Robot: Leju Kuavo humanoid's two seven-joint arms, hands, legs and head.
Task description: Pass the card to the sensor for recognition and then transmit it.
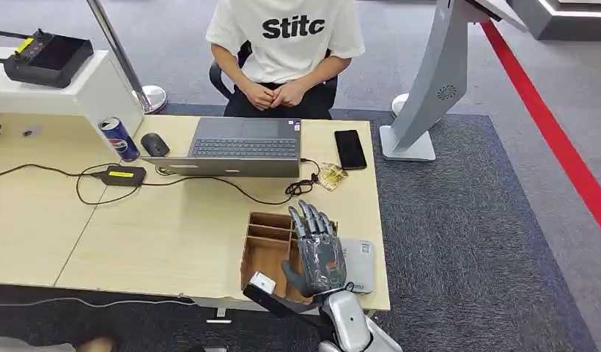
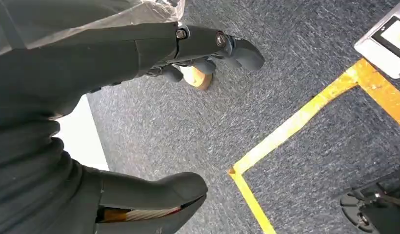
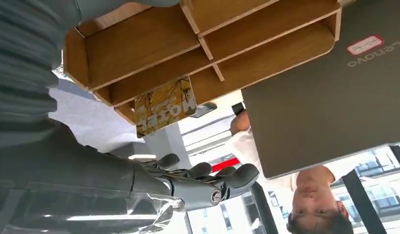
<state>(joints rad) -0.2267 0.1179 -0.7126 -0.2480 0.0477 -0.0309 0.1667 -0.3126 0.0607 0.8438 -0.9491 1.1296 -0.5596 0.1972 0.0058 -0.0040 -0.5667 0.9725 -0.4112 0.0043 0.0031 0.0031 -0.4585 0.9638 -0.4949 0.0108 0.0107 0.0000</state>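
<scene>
- Right hand [image 1: 317, 251] is seen in the head view raised over the near right corner of the wooden table [image 1: 173, 235], fingers straight and spread, nothing held.
- It hovers above the right side of the wooden organizer tray [image 1: 264, 246] and partly covers the grey sensor pad [image 1: 358, 265] lying just beside the tray at the table edge.
- In the right wrist view the same hand's fingers [image 3: 208, 178] are extended and empty; contact with the tray or pad cannot be told.
- Card [image 3: 165, 105], yellow with white lettering, is seen in the right wrist view standing in the end compartment of the tray [image 3: 139, 48], leaning against its wall. It is apart from the fingers.
- In the head view the card's slot is hidden by the hand.
- Left hand [image 2: 154, 122] is seen in the left wrist view hanging over grey carpet [image 2: 188, 126] with a yellow floor line [image 2: 295, 122]; fingers are loosely apart, nothing in them.
- Laptop [image 1: 242, 147] is open at the far side of the table, facing a seated person [image 1: 283, 44] in a white shirt.
- Black phone [image 1: 349, 149] lies right of the laptop; a small yellow packet [image 1: 331, 176] lies just in front of it.
- Mouse [image 1: 155, 144] and a blue can [image 1: 119, 138] are left of the laptop, with a black power brick [image 1: 122, 175] and cable [image 1: 209, 182] near them.
</scene>
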